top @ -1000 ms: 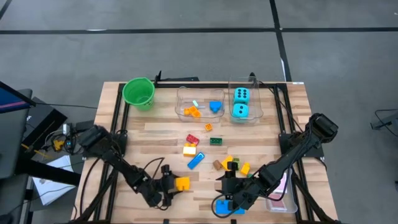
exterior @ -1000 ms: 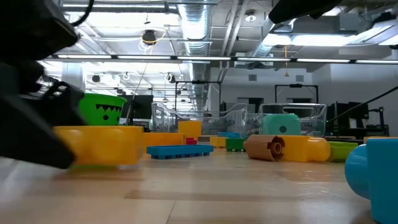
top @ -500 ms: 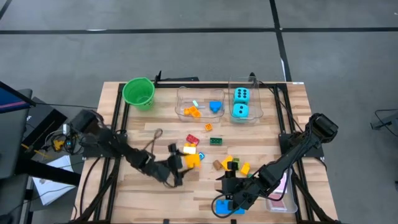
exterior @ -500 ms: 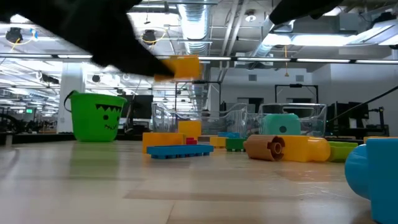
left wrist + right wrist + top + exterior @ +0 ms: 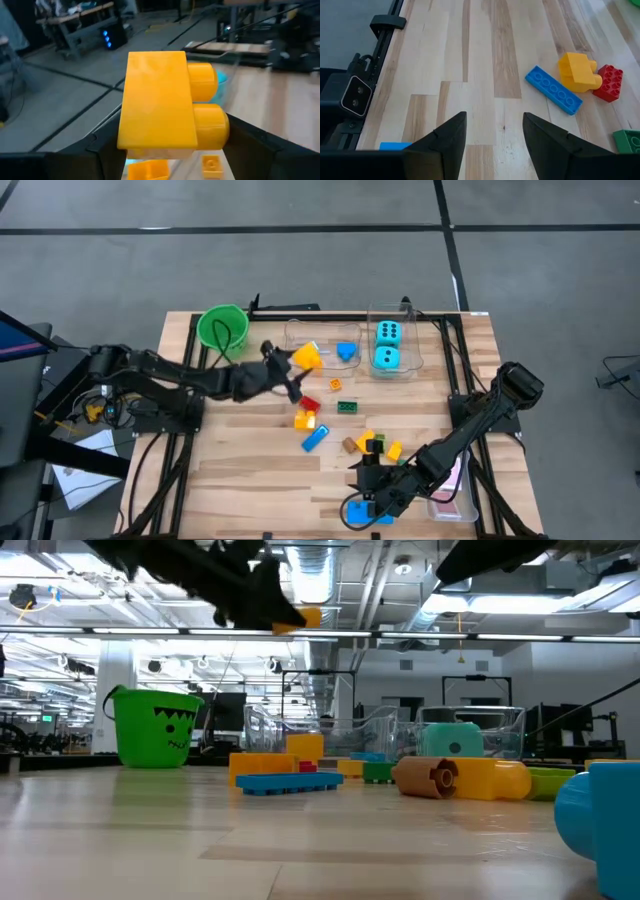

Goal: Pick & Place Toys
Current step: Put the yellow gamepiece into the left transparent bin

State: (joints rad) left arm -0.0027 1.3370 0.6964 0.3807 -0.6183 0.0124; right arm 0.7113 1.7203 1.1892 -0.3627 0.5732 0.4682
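My left gripper (image 5: 290,370) is shut on a yellow block (image 5: 307,358), high over the near left corner of the left clear tub (image 5: 322,330). It also shows in the low view (image 5: 255,600), with the block (image 5: 300,618) beyond it. My right gripper (image 5: 372,492) is open and empty near the table's front edge, and a blue block (image 5: 362,513) lies beside it. Loose blocks lie mid-table: red (image 5: 309,405), yellow (image 5: 305,421), long blue (image 5: 315,439), green (image 5: 347,406). Two cyan dice (image 5: 387,346) sit in the right tub. My left gripper pinches the yellow block (image 5: 157,102) between its two fingers (image 5: 100,152), which stand on opposite sides of its lower end (image 5: 160,142). The fingers come at it from the table's left. The block is lifted clear, its studs (image 5: 205,105) pointing sideways.
A green bucket (image 5: 222,328) stands at the far left. A cluster of small blocks (image 5: 372,445) lies just beyond my right gripper. A tub with pink cards (image 5: 452,492) sits at the front right. Bare wood lies at the front left.
My left gripper has lifted the yellow block off the table near the front edge. It has carried the block up, toward the far edge and to the right, to above the left tub. My right arm has kept still.
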